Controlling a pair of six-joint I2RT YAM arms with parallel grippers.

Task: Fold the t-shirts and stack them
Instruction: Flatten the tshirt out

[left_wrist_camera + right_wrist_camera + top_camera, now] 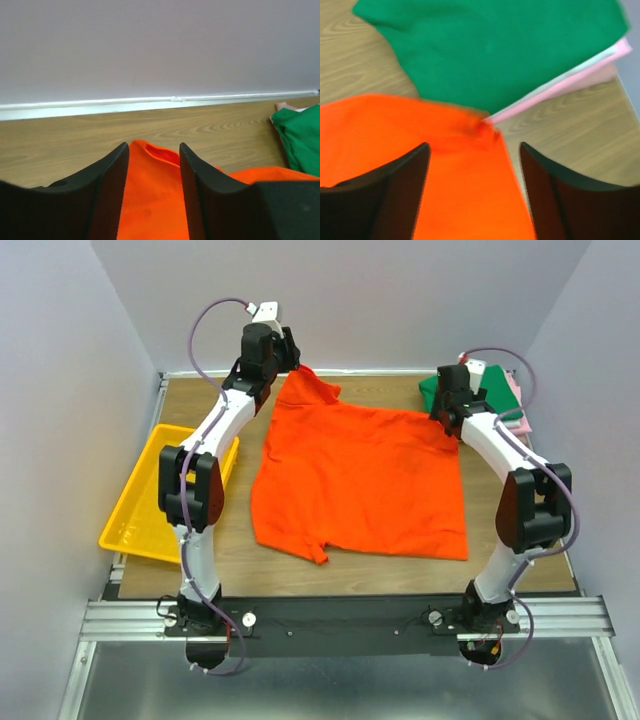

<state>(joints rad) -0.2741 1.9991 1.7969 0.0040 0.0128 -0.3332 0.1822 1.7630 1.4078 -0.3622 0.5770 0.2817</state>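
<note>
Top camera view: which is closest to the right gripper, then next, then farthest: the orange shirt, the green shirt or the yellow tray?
1. Orange shirt, its corner at the right gripper.
2. Green shirt, just behind, back right.
3. Yellow tray, far across on the left.

There is one orange t-shirt [360, 480], one green folded t-shirt [495, 50], one pink folded t-shirt [560, 87], one yellow tray [150, 510] and two arms [215, 430] [495, 445].

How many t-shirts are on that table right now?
4. The orange t-shirt lies spread in the middle; the green t-shirt, white t-shirt and pink t-shirt sit folded in a stack at the far right corner. Others may hide underneath.
</note>
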